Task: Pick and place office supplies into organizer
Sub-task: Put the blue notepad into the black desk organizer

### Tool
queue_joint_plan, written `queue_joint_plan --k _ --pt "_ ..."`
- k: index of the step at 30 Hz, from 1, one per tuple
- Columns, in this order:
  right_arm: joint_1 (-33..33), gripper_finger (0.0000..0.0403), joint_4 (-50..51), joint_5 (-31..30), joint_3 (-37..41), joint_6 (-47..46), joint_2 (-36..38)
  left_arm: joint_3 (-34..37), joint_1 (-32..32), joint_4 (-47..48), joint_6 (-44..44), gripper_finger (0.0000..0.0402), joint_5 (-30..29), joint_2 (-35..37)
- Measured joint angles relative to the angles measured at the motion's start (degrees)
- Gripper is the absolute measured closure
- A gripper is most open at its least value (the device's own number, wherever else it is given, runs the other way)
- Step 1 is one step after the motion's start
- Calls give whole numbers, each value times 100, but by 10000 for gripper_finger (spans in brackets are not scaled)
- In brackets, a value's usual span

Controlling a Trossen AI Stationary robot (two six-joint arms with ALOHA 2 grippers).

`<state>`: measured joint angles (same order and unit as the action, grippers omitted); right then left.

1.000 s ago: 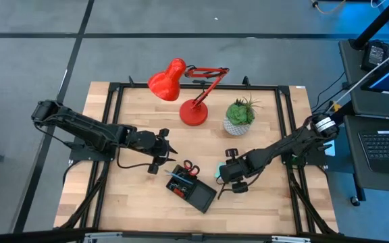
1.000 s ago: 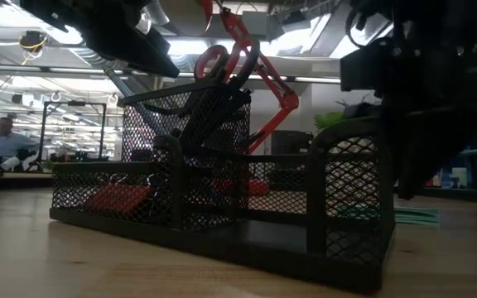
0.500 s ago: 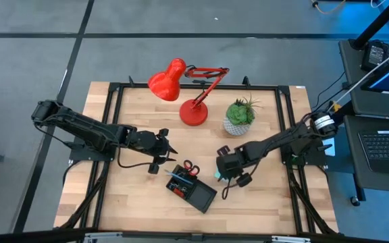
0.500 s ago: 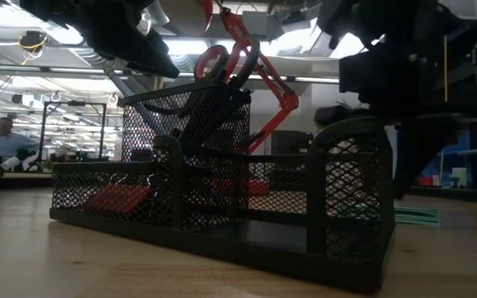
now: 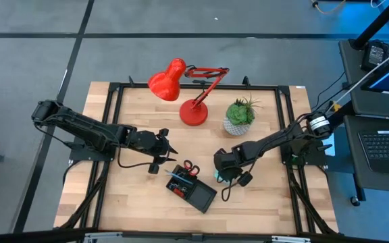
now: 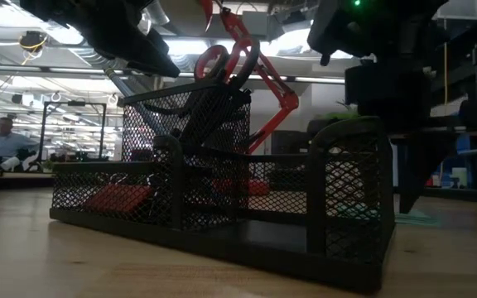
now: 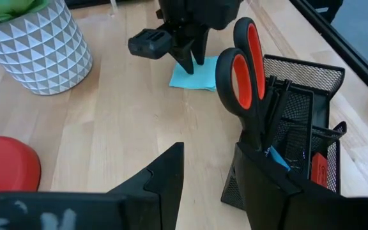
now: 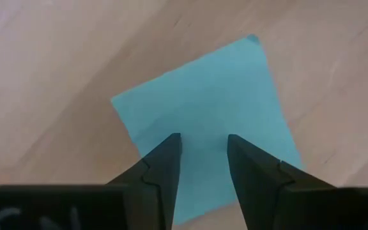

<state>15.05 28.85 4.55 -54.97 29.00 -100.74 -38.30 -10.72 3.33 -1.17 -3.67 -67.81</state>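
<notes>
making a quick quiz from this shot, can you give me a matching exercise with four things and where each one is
Things:
1. scissors
2. sticky notes
3. plant pot
4. lamp

Places:
A. flat on the table under the right gripper
B. standing handles up in the organizer
C. at the back of the table, left of the plant
D. on the table beside the lamp's base

Pairs: 1-B, 2-A, 3-D, 4-C

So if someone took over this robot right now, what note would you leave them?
Right hand: open, fingers pointing down over the light blue square sticky-note pad on the wooden table, nothing gripped.
Left hand: open, empty, waiting beside the black mesh organizer.
Done: red-handled scissors stand in the organizer.
Left: grasp the pad and place it in the organizer.
</notes>
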Motion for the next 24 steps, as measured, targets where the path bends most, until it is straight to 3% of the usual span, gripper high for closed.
queue_joint_plan --k 14,19,24 --pt "-416 270 -644 149 -21 -878 -397 0 0 -7 42 270 -82 0" --pt "-727 270 -953 35 3 -1260 -415 0 0 360 42 270 -486 79" --pt "-1015 270 -1389 5 12 -1699 -428 0 0 916 42 270 -1328 206"
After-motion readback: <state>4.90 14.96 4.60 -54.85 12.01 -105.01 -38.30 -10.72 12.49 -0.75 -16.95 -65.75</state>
